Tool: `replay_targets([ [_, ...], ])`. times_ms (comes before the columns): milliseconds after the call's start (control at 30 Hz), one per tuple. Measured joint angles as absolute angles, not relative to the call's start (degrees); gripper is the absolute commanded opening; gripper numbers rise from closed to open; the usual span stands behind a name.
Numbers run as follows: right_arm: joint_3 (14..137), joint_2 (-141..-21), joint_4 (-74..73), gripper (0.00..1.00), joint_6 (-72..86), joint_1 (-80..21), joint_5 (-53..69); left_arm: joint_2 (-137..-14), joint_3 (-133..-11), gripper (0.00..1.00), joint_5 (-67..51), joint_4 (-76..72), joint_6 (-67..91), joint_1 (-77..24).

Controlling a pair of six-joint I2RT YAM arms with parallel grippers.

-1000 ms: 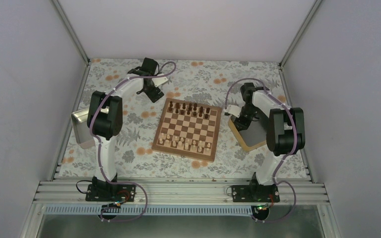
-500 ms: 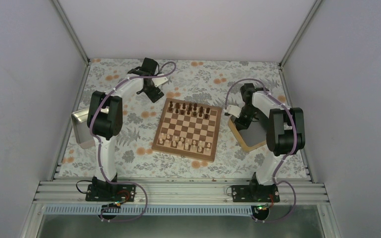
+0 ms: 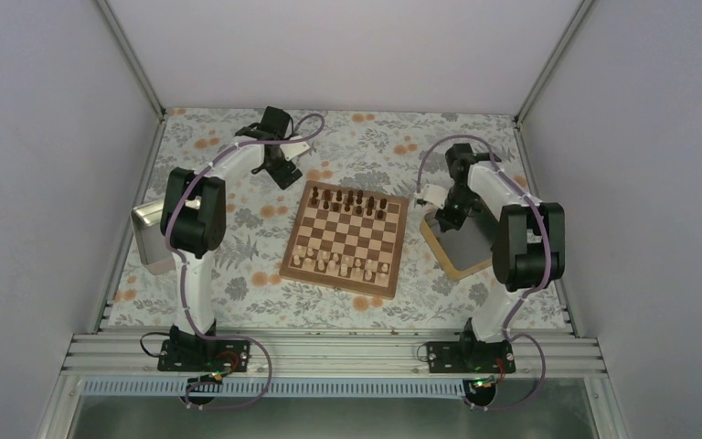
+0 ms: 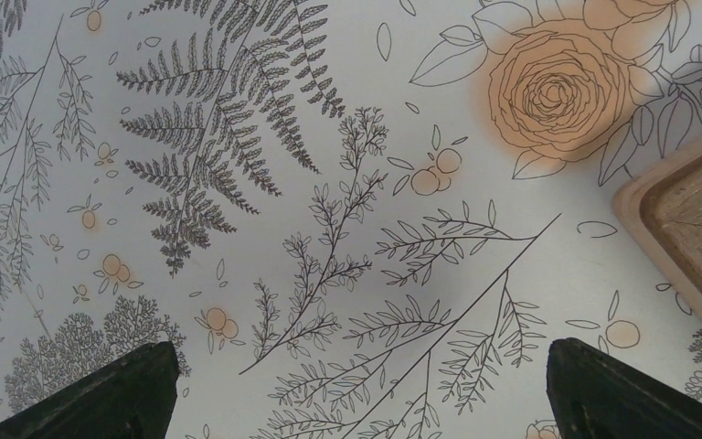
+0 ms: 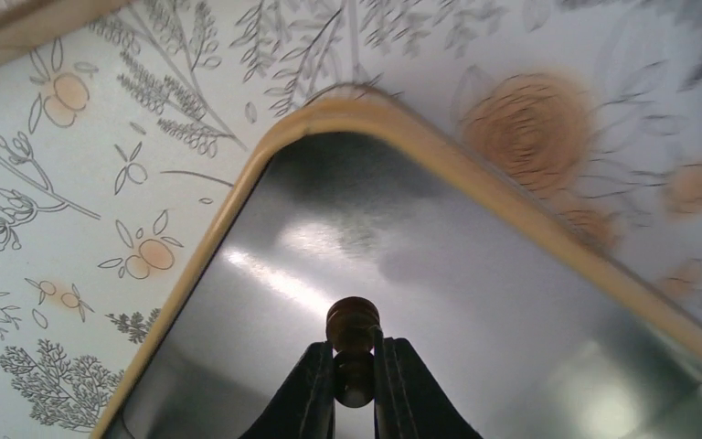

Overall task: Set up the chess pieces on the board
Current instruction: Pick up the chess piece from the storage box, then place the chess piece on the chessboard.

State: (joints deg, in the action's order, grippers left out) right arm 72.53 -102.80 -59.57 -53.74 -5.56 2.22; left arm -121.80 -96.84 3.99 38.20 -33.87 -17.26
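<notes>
Right hand (image 5: 354, 358), nearly closed, pinches dark chess piece (image 5: 352, 323).

At 6 o'clock in your view, the right jaws are pinched onto a dark brown chess piece (image 5: 352, 322), its round head poking out between them. Behind it lies the tan-rimmed tray (image 5: 238, 197), its shiny grey floor filling the middle. Flowered tabletop (image 5: 64, 229) shows from 9 to 1 o'clock.
</notes>
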Motion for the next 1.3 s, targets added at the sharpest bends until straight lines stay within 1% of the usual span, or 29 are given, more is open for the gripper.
replay_targets([
  [367,88.2,-102.2,-66.2,0.05,-53.9,-6.1,1.0,-121.8,-96.8,1.00,4.0,38.2,-33.9,-17.3],
  [600,94.9,-105.6,-68.4,0.05,-53.9,-12.9,2.2,-121.8,-96.8,1.00,4.0,38.2,-33.9,-17.3],
  [867,97.3,-112.8,-68.8,0.06,-53.5,-19.5,3.8,-121.8,-96.8,1.00,4.0,38.2,-33.9,-17.3],
  [1300,97.9,-117.8,-68.1,0.06,-53.0,-22.5,5.2,-121.8,-96.8,1.00,4.4,38.0,-34.1,-17.3],
])
